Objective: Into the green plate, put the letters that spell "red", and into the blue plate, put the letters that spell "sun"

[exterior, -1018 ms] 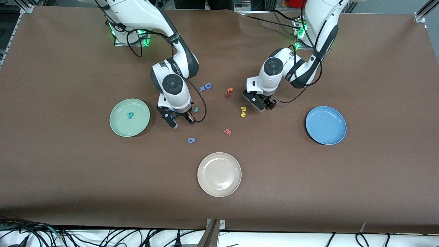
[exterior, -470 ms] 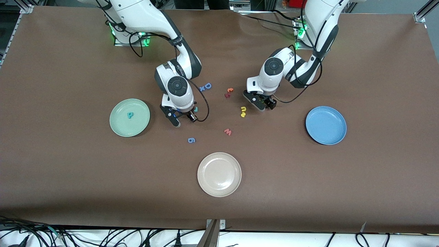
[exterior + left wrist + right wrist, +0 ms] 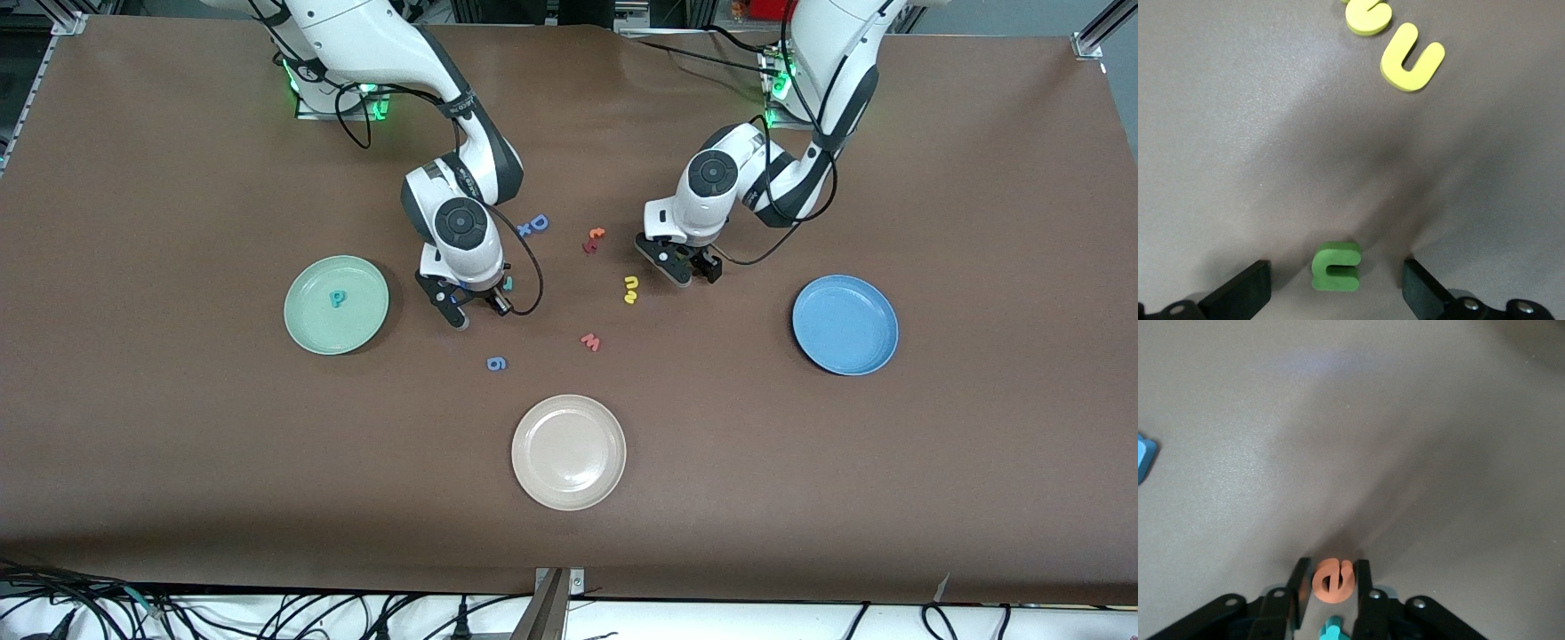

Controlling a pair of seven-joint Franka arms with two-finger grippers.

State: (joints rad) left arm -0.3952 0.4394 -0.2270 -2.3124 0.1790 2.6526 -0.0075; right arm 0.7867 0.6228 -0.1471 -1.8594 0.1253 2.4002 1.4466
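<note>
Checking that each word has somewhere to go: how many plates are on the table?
3. The green plate lies toward the right arm's end, the blue plate toward the left arm's end, and a beige plate between them, nearest the front camera.

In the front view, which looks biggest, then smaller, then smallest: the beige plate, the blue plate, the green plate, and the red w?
1. beige plate
2. blue plate and green plate: alike, can't rank
3. red w

The beige plate sits nearest the camera, so its lead is unsure.

You are looking at two glossy white arms with dark grey joints, round black wrist caps, looping black cables, green-lit bases, and black fingers (image 3: 1363,595) with silver screws.
</note>
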